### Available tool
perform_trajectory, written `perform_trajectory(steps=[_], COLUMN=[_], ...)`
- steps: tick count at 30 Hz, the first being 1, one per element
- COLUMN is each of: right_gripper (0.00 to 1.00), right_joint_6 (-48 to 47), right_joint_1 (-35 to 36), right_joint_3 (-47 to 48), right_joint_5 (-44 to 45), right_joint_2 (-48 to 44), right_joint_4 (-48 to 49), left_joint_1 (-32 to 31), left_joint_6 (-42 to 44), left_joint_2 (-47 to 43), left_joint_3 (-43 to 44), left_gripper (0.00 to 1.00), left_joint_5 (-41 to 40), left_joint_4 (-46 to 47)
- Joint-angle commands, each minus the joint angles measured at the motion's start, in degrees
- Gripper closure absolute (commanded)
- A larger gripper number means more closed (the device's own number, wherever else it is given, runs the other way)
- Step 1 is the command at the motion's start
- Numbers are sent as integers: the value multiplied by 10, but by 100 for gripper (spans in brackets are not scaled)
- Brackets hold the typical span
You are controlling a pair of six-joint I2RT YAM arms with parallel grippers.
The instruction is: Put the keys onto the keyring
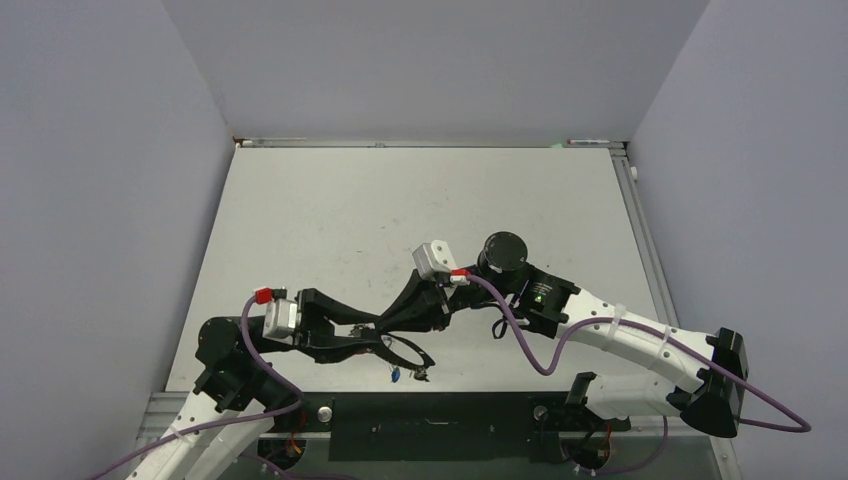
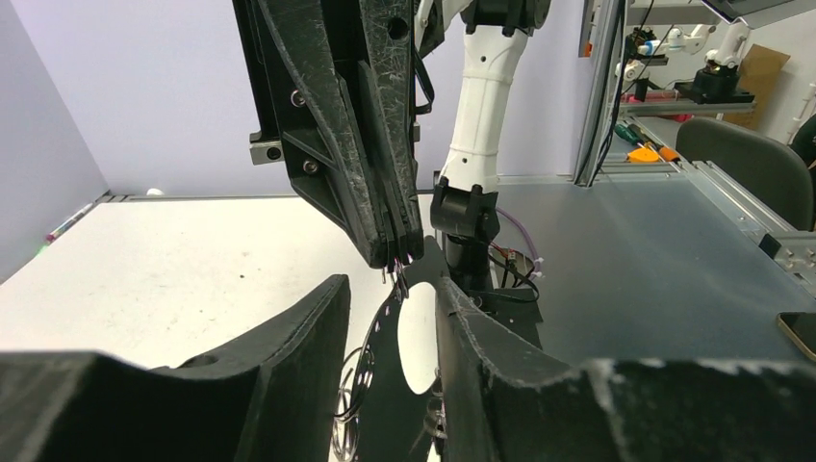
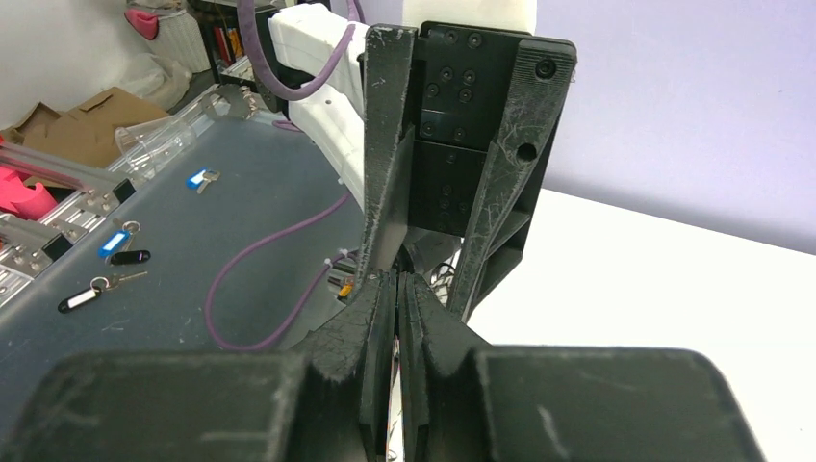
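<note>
The keyring (image 1: pixel 428 352) is a flat black loop held up near the table's front edge, with a blue tag (image 1: pixel 396 376) hanging under it. The keys (image 1: pixel 421 376), a tiny dark bunch, are just below the ring's right side. My left gripper (image 1: pixel 380 338) is part closed, and the ring (image 2: pixel 370 332) spans between its fingers (image 2: pixel 289 356). My right gripper (image 1: pixel 388 322) comes in from the right side and is shut on the ring's top rim. Its tips also show in the left wrist view (image 2: pixel 399 255). In the right wrist view its gripper (image 3: pixel 397 279) shows only a hairline gap.
The white table (image 1: pixel 400 200) has walls on three sides, and a black rail (image 1: pixel 430 425) runs along its near edge. A purple cable (image 1: pixel 530 350) loops from the right wrist. Spare tagged keys (image 3: pixel 115 245) lie on a grey bench beside the table.
</note>
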Motion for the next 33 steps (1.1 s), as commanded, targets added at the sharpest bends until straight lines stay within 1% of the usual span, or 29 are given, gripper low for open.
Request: perform_trajectory(steps=[1, 2, 6, 7, 9, 10, 11, 12, 18, 19, 20, 22, 23, 25, 28, 30, 33], right_gripper=[95, 95, 95, 95, 95, 95, 95, 95, 94, 90, 83, 64, 57, 49, 48, 48, 53], right_joint_6=[2, 2, 4, 4, 4, 4, 4, 4, 8, 9, 10, 11, 10, 1, -11, -12, -15], right_joint_1=[-2, -1, -1, 0, -1, 0, 0, 1, 5, 5, 4, 5, 4, 0, -19, -35, -56], right_joint_3=[1, 1, 1, 1, 1, 1, 1, 1, 2, 3, 4, 6, 6, 8, 6, 0, -7], right_joint_5=[6, 7, 6, 5, 4, 4, 4, 5, 39, 44, 50, 62, 68, 80, 80, 57, 25], right_joint_2=[-13, -12, -9, -8, -7, -5, -5, -4, -7, -7, -7, -10, -12, -22, -44, -60, -70], right_joint_4=[54, 56, 59, 59, 59, 59, 60, 60, 61, 60, 59, 60, 58, 45, 19, 15, 2], left_joint_1=[3, 4, 5, 5, 7, 7, 8, 8, 13, 13, 13, 13, 14, 14, 14, 13, 14], left_joint_6=[-2, -3, -6, -7, -8, -8, -8, -7, 11, 13, 15, 17, 18, 19, 19, 16, 11], left_joint_2=[4, 5, 8, 9, 8, 9, 8, 9, 2, 0, -2, -6, -7, -9, -11, -13, -14], left_joint_3=[20, 20, 19, 19, 18, 18, 18, 18, 22, 23, 23, 22, 22, 21, 20, 18, 16], left_gripper=[69, 72, 75, 77, 83, 88, 98, 100, 100, 100, 100, 100, 100, 100, 100, 100, 100], left_joint_5=[-10, -11, -15, -16, -19, -22, -23, -27, -46, -49, -50, -53, -54, -55, -53, -50, -43], left_joint_4=[14, 15, 18, 19, 20, 21, 22, 22, 7, 6, 5, 5, 5, 6, 9, 12, 22])
